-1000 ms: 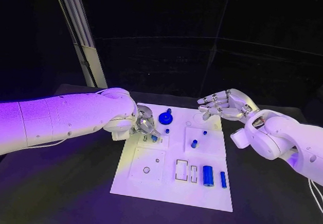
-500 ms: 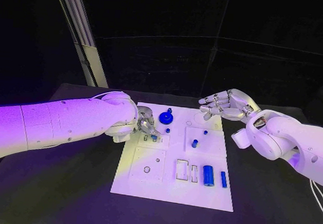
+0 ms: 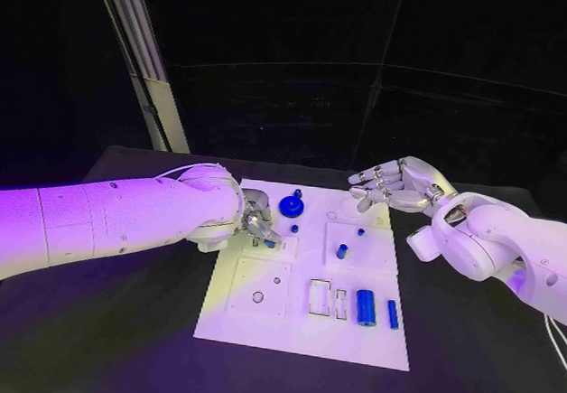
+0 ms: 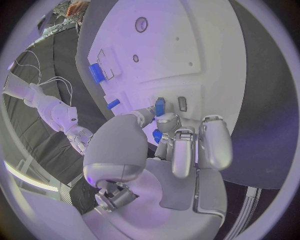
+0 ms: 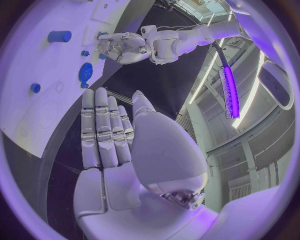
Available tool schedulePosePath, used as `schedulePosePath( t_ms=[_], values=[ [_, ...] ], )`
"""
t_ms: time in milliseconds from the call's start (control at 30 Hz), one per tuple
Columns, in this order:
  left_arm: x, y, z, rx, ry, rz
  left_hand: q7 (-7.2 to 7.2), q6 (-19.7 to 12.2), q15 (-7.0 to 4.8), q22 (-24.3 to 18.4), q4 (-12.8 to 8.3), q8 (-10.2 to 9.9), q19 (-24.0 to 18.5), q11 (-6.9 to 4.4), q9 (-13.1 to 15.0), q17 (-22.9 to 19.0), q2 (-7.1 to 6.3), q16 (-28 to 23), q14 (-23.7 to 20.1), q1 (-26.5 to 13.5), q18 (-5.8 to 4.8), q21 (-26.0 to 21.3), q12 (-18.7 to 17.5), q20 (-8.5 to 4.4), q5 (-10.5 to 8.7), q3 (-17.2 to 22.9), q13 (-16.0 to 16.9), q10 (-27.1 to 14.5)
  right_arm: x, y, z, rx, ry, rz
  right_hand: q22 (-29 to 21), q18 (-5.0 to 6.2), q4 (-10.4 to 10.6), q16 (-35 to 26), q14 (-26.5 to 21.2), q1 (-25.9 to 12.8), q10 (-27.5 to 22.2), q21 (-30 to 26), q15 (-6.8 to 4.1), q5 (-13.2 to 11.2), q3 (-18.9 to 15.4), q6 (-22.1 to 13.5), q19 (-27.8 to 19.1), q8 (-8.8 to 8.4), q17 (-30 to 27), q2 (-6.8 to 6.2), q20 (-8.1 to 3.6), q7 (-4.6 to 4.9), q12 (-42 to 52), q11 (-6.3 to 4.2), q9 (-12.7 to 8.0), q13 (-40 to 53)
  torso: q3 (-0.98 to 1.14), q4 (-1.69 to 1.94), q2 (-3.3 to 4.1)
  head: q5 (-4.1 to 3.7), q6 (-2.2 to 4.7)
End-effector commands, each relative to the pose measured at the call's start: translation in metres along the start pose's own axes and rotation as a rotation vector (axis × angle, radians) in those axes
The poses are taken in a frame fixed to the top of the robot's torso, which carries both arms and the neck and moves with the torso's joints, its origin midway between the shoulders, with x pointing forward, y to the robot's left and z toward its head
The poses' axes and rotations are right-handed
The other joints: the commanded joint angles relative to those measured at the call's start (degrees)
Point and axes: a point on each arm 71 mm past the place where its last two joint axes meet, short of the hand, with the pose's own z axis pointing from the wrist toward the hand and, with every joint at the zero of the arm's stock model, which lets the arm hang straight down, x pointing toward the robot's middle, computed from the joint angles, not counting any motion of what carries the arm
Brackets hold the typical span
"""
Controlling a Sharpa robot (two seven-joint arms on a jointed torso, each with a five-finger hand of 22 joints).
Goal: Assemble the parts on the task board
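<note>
while the small blue peg (image 4: 160, 106) stands pinched at the fingertips of the left hand (image 3: 254, 216), it sits over the left part of the task board (image 3: 294, 329), right beside a narrow slot (image 4: 182, 103). its long axis looks roughly upright to the board, so the coming move likely turns on lining it with a hole beneath the fingers. the right hand (image 3: 396, 186) hovers part open, fingers together, holding nothing, at the board's far right corner, well apart from the peg; the left is plainly nearer.
</note>
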Motion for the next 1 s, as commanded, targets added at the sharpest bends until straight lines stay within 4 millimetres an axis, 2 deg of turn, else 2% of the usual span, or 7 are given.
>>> schedulePosePath(
  t_ms=[33,667,900,1000],
  values=[
    [0.0022,0.0007,-0.0005,-0.009,0.023,0.029,-0.30,0.12,-0.13,-0.19,-8.02,0.38,0.39,0.19,0.03,15.09,0.60,0.18,5.85,-0.19,-0.94,-0.09,0.08,0.00,0.16,8.46,-0.09,0.32,0.0024,0.0019,0.0006,-0.003,0.025,-0.011,-0.08,0.18,-0.04,-0.28,-0.04,-0.73,-0.29,-0.31,0.37,-0.20,-0.37,-0.33,0.16,-0.13,-0.08,-0.05,0.26,-0.03,0.14,0.00,0.05,-0.06,-0.01,-0.03,0.01,-0.04,-0.04],
    [0.0050,0.0000,0.0002,-0.016,0.063,0.030,-0.37,0.22,-0.15,-0.40,-7.83,0.65,0.32,0.15,0.24,15.09,0.30,0.18,5.85,-1.02,-0.90,-0.24,0.20,-0.02,0.14,8.72,0.02,0.38,0.0041,0.0017,0.0015,0.001,0.037,-0.011,-0.16,0.17,-0.03,-0.39,-0.15,-0.87,-0.42,-0.46,0.42,-0.14,-0.46,-0.36,0.16,-0.13,-0.12,0.02,0.30,-0.01,0.12,0.04,0.05,-0.07,0.00,-0.02,0.00,-0.09,-0.10],
    [0.0037,-0.0031,0.0048,-0.022,0.077,0.017,-0.59,0.62,-0.23,-0.52,-5.55,1.00,0.31,0.03,0.52,15.09,-0.07,0.18,5.85,-4.60,-0.87,-0.41,0.40,-0.08,0.05,7.50,-0.01,0.43,0.0062,0.0026,0.0023,0.002,0.046,-0.009,-0.39,0.13,-0.16,-0.62,-0.57,-1.01,-0.78,-0.87,0.57,0.04,-0.62,-0.49,0.02,-0.16,-0.24,0.13,0.41,0.08,0.05,0.16,0.05,-0.11,0.04,-0.02,0.05,-0.09,0.02],
    [0.0029,-0.0044,0.0068,-0.028,0.080,0.019,-0.62,0.70,-0.26,-0.50,-4.73,0.99,0.33,0.02,0.54,15.09,-0.15,0.18,5.85,-5.78,-0.88,-0.43,0.45,-0.12,0.03,6.96,-0.05,0.39,0.0071,0.0030,0.0026,0.002,0.049,-0.008,-0.43,0.13,-0.18,-0.64,-0.62,-1.02,-0.82,-0.93,0.59,0.05,-0.64,-0.51,-0.01,-0.16,-0.26,0.14,0.43,0.10,0.05,0.18,0.05,-0.11,0.03,-0.05,0.03,-0.08,-0.17]
  ],
)
